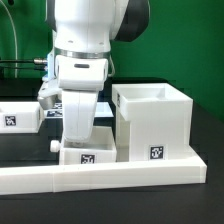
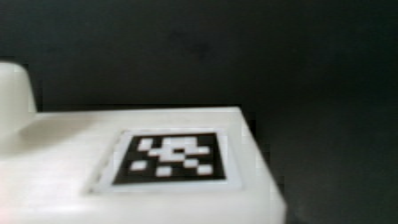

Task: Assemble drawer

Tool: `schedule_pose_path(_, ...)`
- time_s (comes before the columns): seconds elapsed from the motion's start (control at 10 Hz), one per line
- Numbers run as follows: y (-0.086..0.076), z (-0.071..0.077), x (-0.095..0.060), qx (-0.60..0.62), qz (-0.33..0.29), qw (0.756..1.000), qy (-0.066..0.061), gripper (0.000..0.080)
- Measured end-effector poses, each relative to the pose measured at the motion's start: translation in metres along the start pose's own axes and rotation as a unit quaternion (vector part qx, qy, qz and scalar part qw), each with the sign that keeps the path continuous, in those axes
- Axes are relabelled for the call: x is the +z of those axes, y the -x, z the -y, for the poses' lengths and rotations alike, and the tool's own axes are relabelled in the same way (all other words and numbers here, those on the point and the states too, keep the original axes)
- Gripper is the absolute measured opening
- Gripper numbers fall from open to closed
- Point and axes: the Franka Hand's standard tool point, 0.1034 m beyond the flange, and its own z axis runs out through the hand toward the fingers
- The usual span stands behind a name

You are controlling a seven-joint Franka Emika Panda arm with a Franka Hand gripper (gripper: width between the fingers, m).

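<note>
The drawer's large white cube shell (image 1: 150,122) stands at the exterior view's right, open on top, with a tag on its front. A small white box tray (image 1: 88,153) with a tag and a round knob (image 1: 52,145) sits just left of the shell. My gripper (image 1: 84,143) reaches straight down onto this tray; its fingers are hidden by the hand and the tray. The wrist view is blurred and very close: it shows a white tray surface (image 2: 71,150) with a tag (image 2: 173,158) and no fingers. A second tray (image 1: 16,115) lies at the far left.
A long low white L-shaped rail (image 1: 100,177) runs along the front, right against the small tray and the shell. The black table (image 1: 205,125) shows to the right of the shell. A green wall stands behind.
</note>
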Motion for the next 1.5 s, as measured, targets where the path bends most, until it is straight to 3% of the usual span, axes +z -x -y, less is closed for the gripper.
schedule_pose_path(0.6,0.008,0.001,-0.001,0.003,-0.002,1.0,-0.002,0.0042)
schedule_pose_path(1.1,0.044,0.0,0.002,0.019,-0.05,0.999,-0.004,0.0042)
schedule_pose_path(1.3,0.031,-0.002,-0.001,0.029,-0.055,0.998,-0.003,0.0042)
schedule_pose_path(1.5,0.032,-0.001,0.0,0.03,-0.055,0.998,-0.003,0.0042)
